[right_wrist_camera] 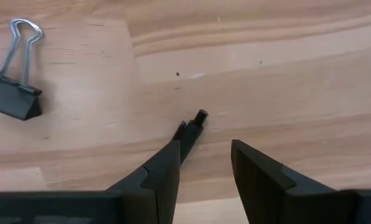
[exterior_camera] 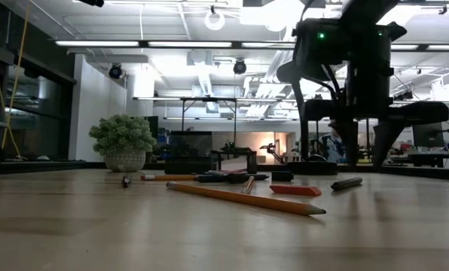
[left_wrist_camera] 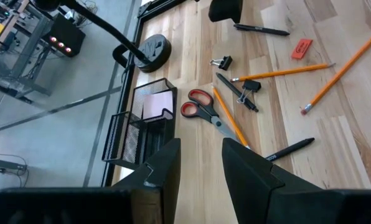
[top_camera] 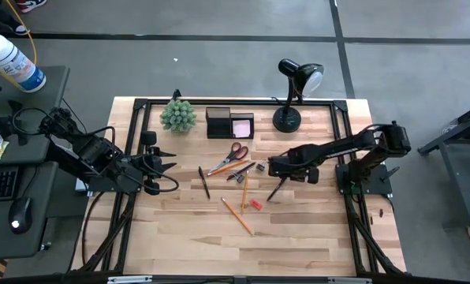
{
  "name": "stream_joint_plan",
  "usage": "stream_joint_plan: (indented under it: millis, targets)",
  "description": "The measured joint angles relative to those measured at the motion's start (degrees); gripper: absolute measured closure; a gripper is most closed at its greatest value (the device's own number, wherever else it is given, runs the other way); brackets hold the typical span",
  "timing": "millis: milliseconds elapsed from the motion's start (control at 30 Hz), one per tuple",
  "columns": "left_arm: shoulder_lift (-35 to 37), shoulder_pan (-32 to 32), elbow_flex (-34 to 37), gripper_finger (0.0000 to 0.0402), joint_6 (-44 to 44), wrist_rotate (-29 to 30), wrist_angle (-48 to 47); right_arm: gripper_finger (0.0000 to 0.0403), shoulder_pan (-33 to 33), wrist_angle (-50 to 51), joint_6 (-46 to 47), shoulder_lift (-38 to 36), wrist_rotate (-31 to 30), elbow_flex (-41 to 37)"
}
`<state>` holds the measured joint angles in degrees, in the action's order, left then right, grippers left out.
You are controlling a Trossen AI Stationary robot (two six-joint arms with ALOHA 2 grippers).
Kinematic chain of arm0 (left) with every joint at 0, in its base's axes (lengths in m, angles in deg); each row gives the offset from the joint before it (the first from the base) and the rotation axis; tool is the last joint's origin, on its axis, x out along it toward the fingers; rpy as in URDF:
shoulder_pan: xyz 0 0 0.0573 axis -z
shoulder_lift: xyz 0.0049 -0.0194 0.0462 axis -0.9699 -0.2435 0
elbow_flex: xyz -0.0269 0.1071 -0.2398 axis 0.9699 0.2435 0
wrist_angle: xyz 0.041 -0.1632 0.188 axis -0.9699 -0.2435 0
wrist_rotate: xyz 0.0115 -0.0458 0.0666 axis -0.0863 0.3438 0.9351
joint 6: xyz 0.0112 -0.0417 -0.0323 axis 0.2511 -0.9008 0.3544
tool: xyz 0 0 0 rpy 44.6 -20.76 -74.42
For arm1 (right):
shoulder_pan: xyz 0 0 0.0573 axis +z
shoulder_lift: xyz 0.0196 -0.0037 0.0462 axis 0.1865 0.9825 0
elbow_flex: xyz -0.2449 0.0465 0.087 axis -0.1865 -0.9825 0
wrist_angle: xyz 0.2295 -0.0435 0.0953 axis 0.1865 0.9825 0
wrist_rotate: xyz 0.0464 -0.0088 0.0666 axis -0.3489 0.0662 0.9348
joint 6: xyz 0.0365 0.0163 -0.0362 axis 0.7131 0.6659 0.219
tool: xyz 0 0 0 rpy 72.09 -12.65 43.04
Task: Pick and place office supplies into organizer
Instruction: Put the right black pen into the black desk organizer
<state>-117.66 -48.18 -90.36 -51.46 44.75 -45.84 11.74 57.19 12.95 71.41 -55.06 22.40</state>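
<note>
Fingers of the right gripper (right_wrist_camera: 201, 165) stand parted over a dark pen (right_wrist_camera: 190, 129) mid-table, gripping nothing. Organizer (top_camera: 229, 124) near the far edge holds the pink sticky-note pad (top_camera: 242, 125).

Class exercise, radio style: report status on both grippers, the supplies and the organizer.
Right gripper low over a dark pen, fingers open, nothing held. Left gripper waits open at the table's left. Scissors on table; organizer holds pink pad. Nothing in the way.

In the right wrist view the dark pen (right_wrist_camera: 190, 132) shows only its tip — the rest sits behind the right tool (right_wrist_camera: 204, 163). The binder clip (right_wrist_camera: 12, 93) is cut by the edge — the organizer's (top_camera: 229, 124) compartments can be told apart from above.
</note>
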Motion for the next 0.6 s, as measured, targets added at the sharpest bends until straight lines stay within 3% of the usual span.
stream_joint_plan:
  millis: [600]
  targets:
    - [0.0,0.0,0.0,0.0295,0.1,-0.1,-0.3,0.0265,-3.7,-4.0,-1.5,0.8,-0.9,-0.7]
